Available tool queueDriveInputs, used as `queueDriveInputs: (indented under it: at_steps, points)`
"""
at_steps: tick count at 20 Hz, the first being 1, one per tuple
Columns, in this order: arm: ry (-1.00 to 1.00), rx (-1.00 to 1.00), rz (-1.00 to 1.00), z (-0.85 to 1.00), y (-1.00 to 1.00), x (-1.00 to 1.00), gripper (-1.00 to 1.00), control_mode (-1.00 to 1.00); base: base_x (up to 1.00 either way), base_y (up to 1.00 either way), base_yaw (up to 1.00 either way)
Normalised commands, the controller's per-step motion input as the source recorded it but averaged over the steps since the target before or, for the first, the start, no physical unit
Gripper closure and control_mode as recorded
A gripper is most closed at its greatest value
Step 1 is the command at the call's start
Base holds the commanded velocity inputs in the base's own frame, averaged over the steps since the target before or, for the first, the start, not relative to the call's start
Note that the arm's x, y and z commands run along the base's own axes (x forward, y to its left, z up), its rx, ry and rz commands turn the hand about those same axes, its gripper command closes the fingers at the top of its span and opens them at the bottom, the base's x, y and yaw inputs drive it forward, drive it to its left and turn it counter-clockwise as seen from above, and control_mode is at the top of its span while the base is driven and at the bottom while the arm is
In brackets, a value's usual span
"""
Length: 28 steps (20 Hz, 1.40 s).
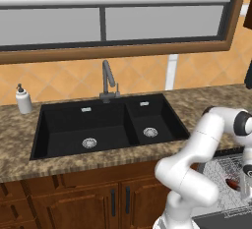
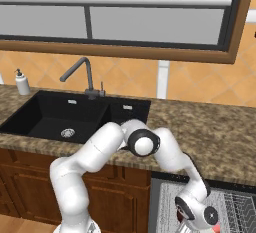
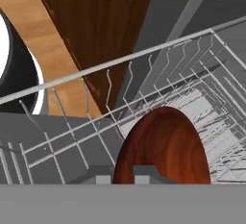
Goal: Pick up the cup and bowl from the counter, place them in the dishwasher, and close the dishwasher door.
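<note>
A reddish-brown wooden bowl [image 3: 166, 146] hangs just over the grey wire rack [image 3: 158, 69] of the open dishwasher. My gripper [image 3: 124, 176] is shut on its rim, one fingertip on each side of the edge. From the left base view the bowl [image 1: 231, 183] shows as a red patch over the rack [image 1: 216, 171], with the gripper [image 1: 244, 187] at the frame's right edge. In the right base view the arm bends down over the rack [image 2: 240, 208]. The dishwasher door [image 1: 224, 221] lies open. A bit of the pinkish-red cup is in view beside the gripper, at the rack. The counter [image 2: 210, 132] stretches above the dishwasher.
A black double sink [image 1: 106, 125] with a grey faucet [image 1: 108, 83] is set in the counter, and a white soap bottle [image 1: 22, 100] stands at its left. Brown cabinet doors [image 1: 98, 203] run under the sink. A wooden cabinet side [image 3: 105, 31] rises close beside the rack.
</note>
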Motion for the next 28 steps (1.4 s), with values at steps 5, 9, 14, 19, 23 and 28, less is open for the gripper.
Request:
queueDriveInputs:
  at_steps: [5,9,14,19,23,28]
  points:
    - [-0.01,-0.03,0.0,-0.25,0.0,0.0,1.0,-1.0,0.0,0.0,0.0]
    - [-0.08,-0.02,0.0,0.0,0.0,0.14,1.0,-1.0,0.0,0.0,0.0]
    - [-0.11,-0.04,0.0,-0.05,0.0,0.64,1.0,-1.0,0.0,0.0,0.0]
    - [-0.07,-0.01,0.0,-0.22,-0.02,0.13,1.0,-1.0,0.0,0.0,0.0]
    - [0.0,0.0,0.0,0.0,0.0,0.0,-1.0,-1.0,0.0,0.0,0.0]
    - [0.0,0.0,0.0,0.05,0.0,0.0,-1.0,-1.0,0.0,0.0,0.0]
